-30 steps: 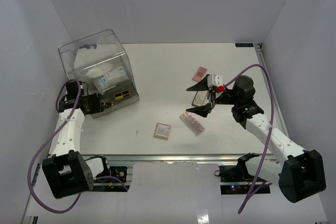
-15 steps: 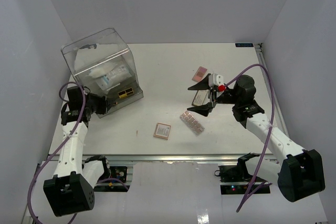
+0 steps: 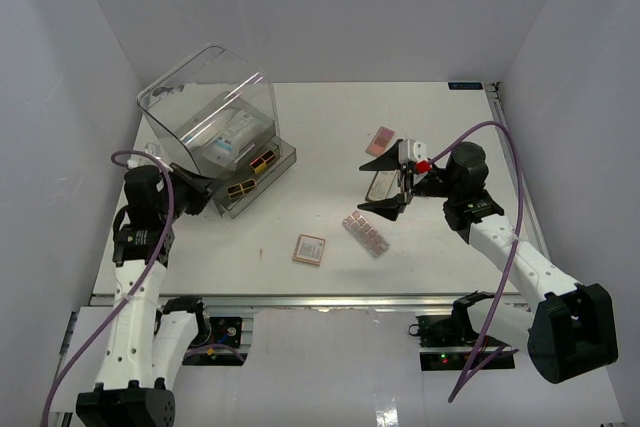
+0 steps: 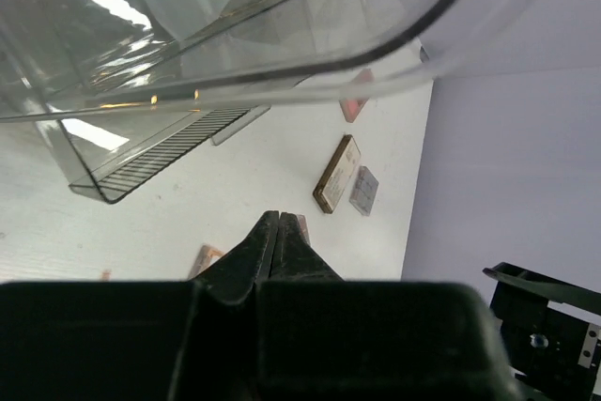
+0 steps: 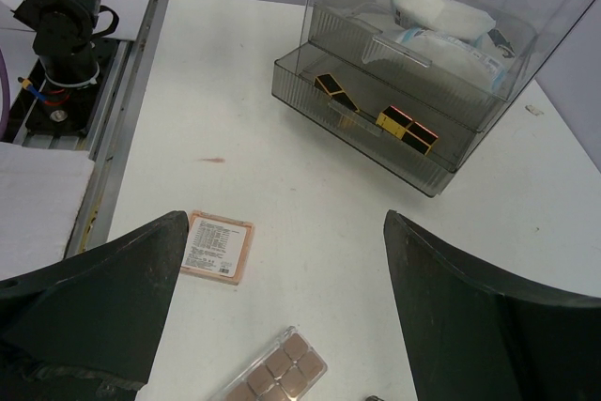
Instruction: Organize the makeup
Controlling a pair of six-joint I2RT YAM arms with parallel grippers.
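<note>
Toward the counter's near edge lie the strip [image 3: 366,234] and compact [image 3: 309,248].
Both look light, stiff and slick: pinch across thin edges. The right gripper [image 3: 385,189] spreads wide, empty; the left gripper [image 4: 279,232] is pinched closed, nothing seen between.

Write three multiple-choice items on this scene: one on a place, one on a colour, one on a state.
1. Where do the white sachets lie?
A) inside the clear box
B) under the box
C) on top of the box

2. What colour is the multi-pan strip?
A) green
B) pink
C) blue

3. How do the fingers of the right gripper stand?
A) shut on the strip
B) shut on nothing
C) open, holding nothing

Answers:
1 A, the right wrist view shows them on the box's upper level, behind its clear wall.
2 B, its pans look pink in the top view.
3 C, the right wrist view shows the fingers spread wide with nothing between them.
</note>
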